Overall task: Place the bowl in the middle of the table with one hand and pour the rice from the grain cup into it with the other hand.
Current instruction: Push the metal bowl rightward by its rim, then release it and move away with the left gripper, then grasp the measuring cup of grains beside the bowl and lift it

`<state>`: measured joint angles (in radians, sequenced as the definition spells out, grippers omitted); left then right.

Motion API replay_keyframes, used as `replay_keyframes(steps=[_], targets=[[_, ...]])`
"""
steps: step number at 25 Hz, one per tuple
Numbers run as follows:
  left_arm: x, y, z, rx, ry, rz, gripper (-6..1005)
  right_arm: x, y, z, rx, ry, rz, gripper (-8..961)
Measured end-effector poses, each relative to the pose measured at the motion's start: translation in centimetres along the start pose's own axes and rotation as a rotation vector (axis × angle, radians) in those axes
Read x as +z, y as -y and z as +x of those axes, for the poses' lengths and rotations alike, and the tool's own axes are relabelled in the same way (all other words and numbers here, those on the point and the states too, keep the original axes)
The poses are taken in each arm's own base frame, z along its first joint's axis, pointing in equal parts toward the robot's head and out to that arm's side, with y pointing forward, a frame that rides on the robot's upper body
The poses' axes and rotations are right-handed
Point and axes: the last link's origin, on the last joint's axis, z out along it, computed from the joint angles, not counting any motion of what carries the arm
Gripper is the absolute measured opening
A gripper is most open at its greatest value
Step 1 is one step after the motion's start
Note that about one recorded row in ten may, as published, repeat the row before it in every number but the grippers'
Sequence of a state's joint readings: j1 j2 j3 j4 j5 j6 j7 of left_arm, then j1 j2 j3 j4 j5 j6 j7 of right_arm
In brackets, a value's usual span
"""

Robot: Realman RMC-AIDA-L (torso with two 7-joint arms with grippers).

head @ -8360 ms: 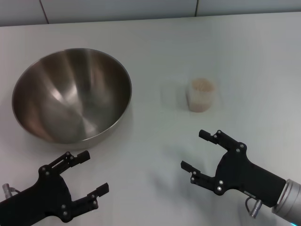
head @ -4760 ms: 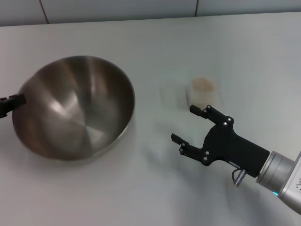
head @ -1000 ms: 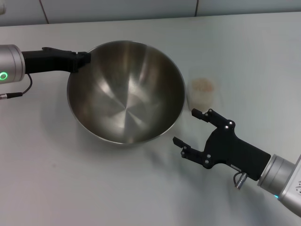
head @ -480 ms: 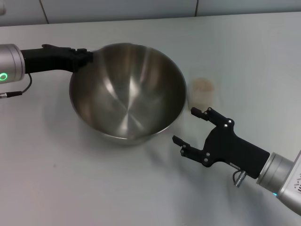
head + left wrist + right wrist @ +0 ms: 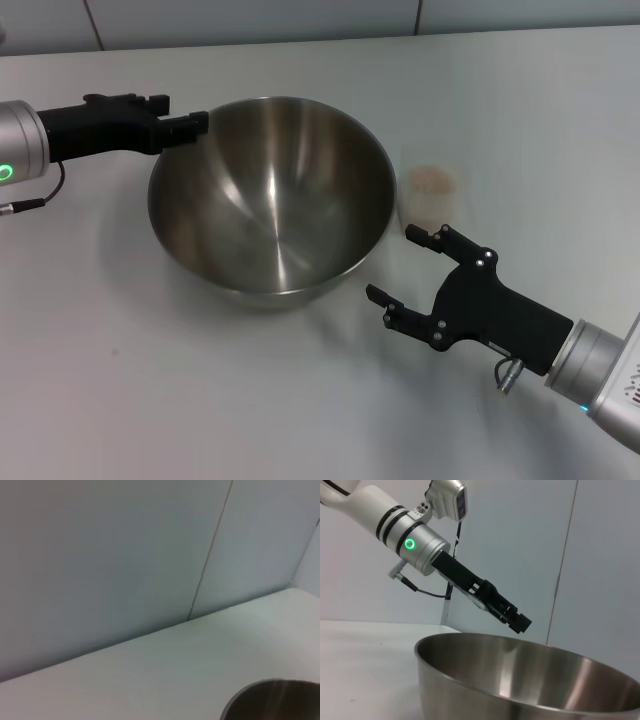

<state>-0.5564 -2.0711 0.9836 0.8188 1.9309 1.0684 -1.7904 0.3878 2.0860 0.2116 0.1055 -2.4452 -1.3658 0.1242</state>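
Note:
The steel bowl (image 5: 272,195) sits level on the white table (image 5: 150,400), near its middle. My left gripper (image 5: 185,115) hovers at the bowl's far-left rim, its fingers slightly apart; in the right wrist view this gripper (image 5: 518,622) hangs just above the rim of the bowl (image 5: 520,680), not touching it. The clear grain cup (image 5: 432,200) stands right of the bowl with pale rice (image 5: 432,180) inside. Open and holding nothing, my right gripper (image 5: 392,264) sits just in front of the cup. A sliver of the bowl's rim (image 5: 275,700) shows in the left wrist view.
A grey panelled wall (image 5: 300,15) runs along the table's far edge. Bare tabletop lies in front of the bowl and to the right of the cup.
The left arm carried the bowl from the table's left side to the middle and set it down level. Its fingers have just parted from the rim. The right gripper has barely moved.

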Motion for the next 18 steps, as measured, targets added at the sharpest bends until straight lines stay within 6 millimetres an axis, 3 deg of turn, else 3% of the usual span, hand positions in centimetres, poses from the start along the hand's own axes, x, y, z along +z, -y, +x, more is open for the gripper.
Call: replay_keyframes(steps=[5,9,13,18], targets=[[-1.0,0.2,0.7,-0.009,-0.074,0.001,614,0.0,0.1,0.0,-0.001,-0.001,0.003,796],[-3.0,0.3,1.7,0.046,-0.219,0.003,701,0.2,0.3,-0.1,0.0,0.004,0.015,796],[-5.0,-1.3,2.0,0.201,-0.358,-0.085,797,0.4,1.0,-0.3,0.004,0.016,0.052,795],[-6.9,-3.0,0.4,0.378,-0.387,-0.185,795,0.8,1.7,-0.7,0.005,0.031,0.085,795]])
